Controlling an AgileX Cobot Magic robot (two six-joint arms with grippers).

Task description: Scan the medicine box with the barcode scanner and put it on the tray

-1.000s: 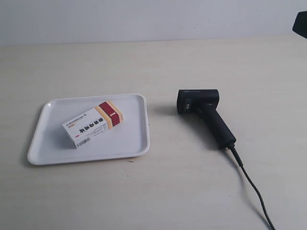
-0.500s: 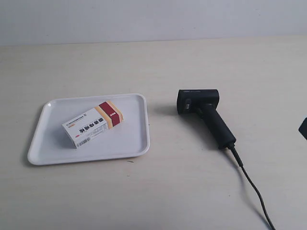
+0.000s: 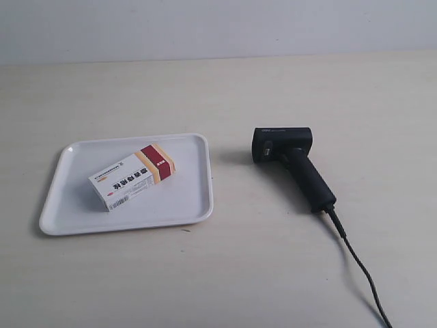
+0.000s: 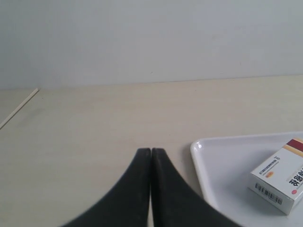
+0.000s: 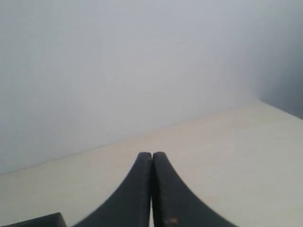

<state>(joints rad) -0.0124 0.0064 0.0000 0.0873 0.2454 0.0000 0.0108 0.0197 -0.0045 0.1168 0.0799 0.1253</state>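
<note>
The medicine box lies flat inside the tray, toward the tray's middle, skewed to the rim, its barcode end pointing away from the barcode scanner. The left wrist view shows the same carton with the barcode on its near side face, resting on the tray.

The scanner lies on its side on the bare tabletop, well apart from the tray, boxy head toward the tray and cable trailing away from it.

Left hand: fingers pressed together, nothing between them, raised clear of the tabletop just off the tray's corner. Right hand: likewise closed on nothing, with a dark edge, possibly the scanner, at the border of its view. Neither arm appears in the exterior view.

Assessment: box in tray, scanner set down; the task appears complete or the arms are parked. If a scan remains outstanding, lift the carton by its long sides with the barcode face unobstructed, grip the scanner by the handle, and aim the head squarely at the barcode, minding the cable.
</note>
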